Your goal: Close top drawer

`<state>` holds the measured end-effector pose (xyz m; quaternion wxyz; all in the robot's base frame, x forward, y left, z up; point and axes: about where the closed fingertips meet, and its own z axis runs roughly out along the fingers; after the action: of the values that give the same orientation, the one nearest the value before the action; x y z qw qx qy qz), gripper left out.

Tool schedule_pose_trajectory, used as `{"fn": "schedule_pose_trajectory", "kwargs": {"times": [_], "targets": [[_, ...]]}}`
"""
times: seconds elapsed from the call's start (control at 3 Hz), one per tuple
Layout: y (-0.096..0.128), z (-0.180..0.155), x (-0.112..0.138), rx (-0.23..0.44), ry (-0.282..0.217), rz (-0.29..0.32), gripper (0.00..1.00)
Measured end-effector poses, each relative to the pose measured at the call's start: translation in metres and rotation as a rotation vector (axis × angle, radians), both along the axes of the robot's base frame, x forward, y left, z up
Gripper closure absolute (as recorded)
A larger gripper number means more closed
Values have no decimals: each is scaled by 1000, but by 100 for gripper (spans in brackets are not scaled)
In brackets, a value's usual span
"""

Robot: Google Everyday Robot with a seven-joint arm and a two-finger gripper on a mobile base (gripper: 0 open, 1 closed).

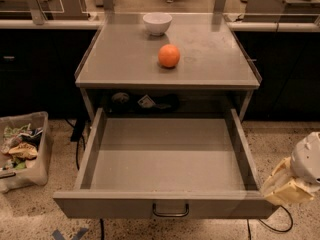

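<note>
The top drawer [167,156] is fully extended from the grey metal cabinet [82,81], in the lower centre of the camera view. Its interior shows nothing inside. The front panel [110,206] faces the camera at the bottom of the view, with the dark wire handle [171,211] at its centre. Both side walls are exposed along their whole visible length, so the drawer is judged to be at or near full travel.

The gripper [289,186] is at the lower right, just beside the right end of the front panel and slightly in front of it. Whether it touches the panel cannot be told. Whether the gripper is open or closed cannot be told from this view either.

Task status: closing has not started. The complete inward stroke remains. The gripper is off to the side of the panel, not squarely in front of it; contact on the panel face, followed by a push toward the cabinet, is the work judged to be left.

In the dark recess behind the drawer, small objects [146,102] are visible but cannot be identified. On the cabinet top, an orange [169,55] sits near the centre and a white bowl [157,23] stands behind it, apart from it. A bin [41,156] of mixed items stands on the floor to the left, well apart from the drawer.
</note>
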<state>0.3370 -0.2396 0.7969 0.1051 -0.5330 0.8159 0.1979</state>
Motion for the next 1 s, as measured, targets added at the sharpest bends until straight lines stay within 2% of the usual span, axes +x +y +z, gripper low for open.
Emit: {"fn": "schedule_pose_trajectory", "kwargs": {"times": [0.33,0.67,1.0], "targets": [[-8,-20,-7,-47,16,-17,100],[-9,-56,-20,-118,47,13,100],[-9,-56,-20,-117,47,12,100]]}}
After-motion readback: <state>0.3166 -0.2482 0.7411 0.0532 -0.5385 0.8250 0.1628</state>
